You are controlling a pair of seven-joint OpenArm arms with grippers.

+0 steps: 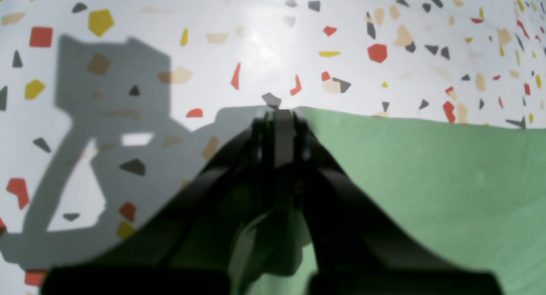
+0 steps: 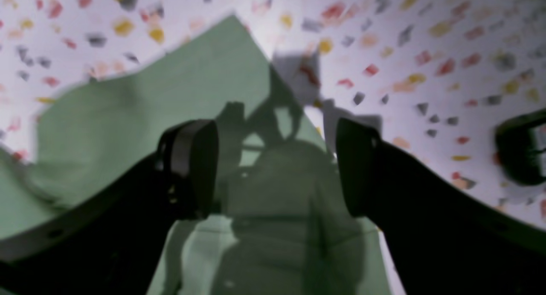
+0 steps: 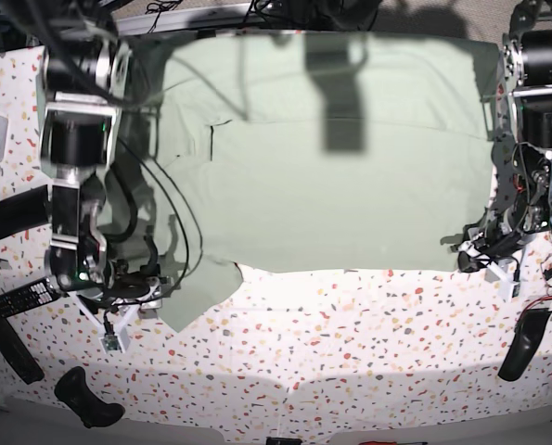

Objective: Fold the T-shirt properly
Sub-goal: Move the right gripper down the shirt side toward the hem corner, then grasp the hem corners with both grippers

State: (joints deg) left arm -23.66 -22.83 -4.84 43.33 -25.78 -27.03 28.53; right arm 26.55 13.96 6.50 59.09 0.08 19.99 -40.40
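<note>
While the T-shirt (image 3: 331, 158) lies spread flat across the far half of the speckled worktop (image 3: 368, 334), the left arm sits low at one near corner and the right is raised above the other. In the base view the shirt fills the span between the arms, its near hem running almost straight, with a flap of cloth dipping toward the near edge on that view's left.

The left tool (image 1: 279, 115) is at the shirt's corner on the base view's right. Its wrist view shows the two dark fingers pressed together at the very tip, right on the corner where the green edge meets the worktop; green fabric runs off to the right of the fingers and more shows beneath them. It is clamped on the T-shirt (image 1: 426, 179).

The right tool (image 2: 277, 167) stands wide, its two black pads well apart, hovering over the T-shirt (image 2: 140, 111). Between the pads lies shadowed green cloth with seam lines; a pointed corner of fabric reaches up beyond them against the worktop. This view is blurred, so finer detail is lost. In the base view this tool (image 3: 132, 289) sits by the hanging flap.
</note>
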